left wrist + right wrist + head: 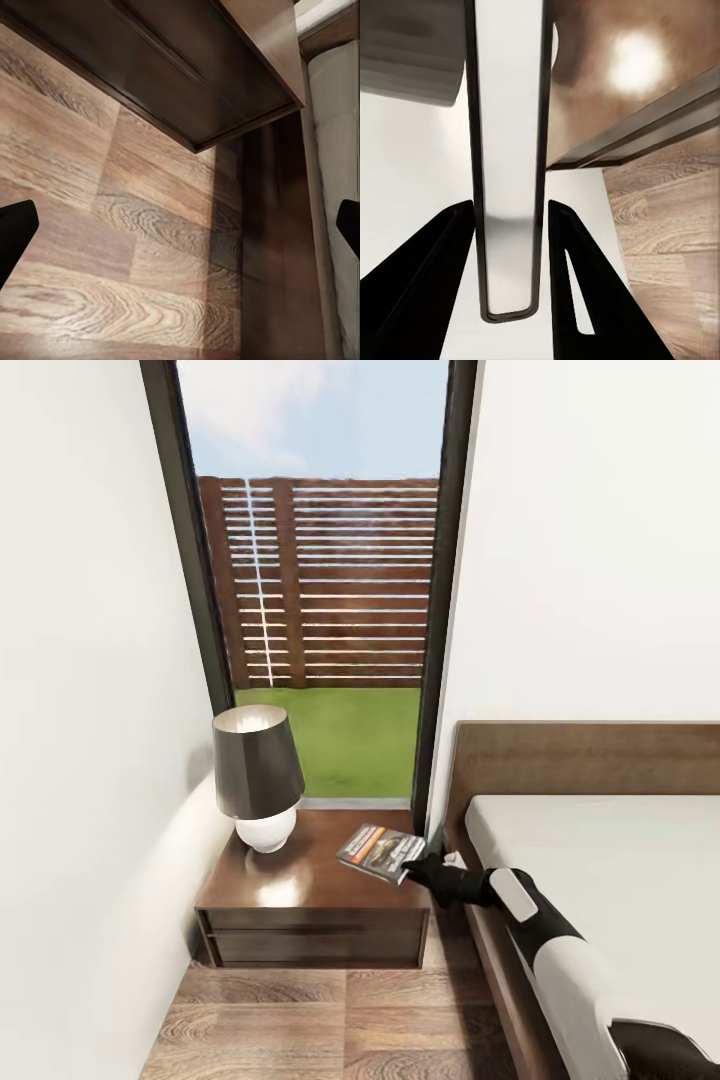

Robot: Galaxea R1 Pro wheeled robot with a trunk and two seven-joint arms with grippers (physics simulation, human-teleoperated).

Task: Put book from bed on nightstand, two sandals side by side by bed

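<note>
Head view: the right gripper (418, 868) clamps the book (382, 852) by one edge, carrying it level over the nightstand (300, 890) beside the lamp (258, 775), ready to set down. The left gripper (180, 225) hangs open over the floor (112, 262).

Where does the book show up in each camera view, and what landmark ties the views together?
Head view: the book is held by the right gripper over the nightstand's right edge.
Left wrist view: not in it.
Right wrist view: seen edge-on, centre, clamped between the black fingers.
Shared landmark: the nightstand.
</note>
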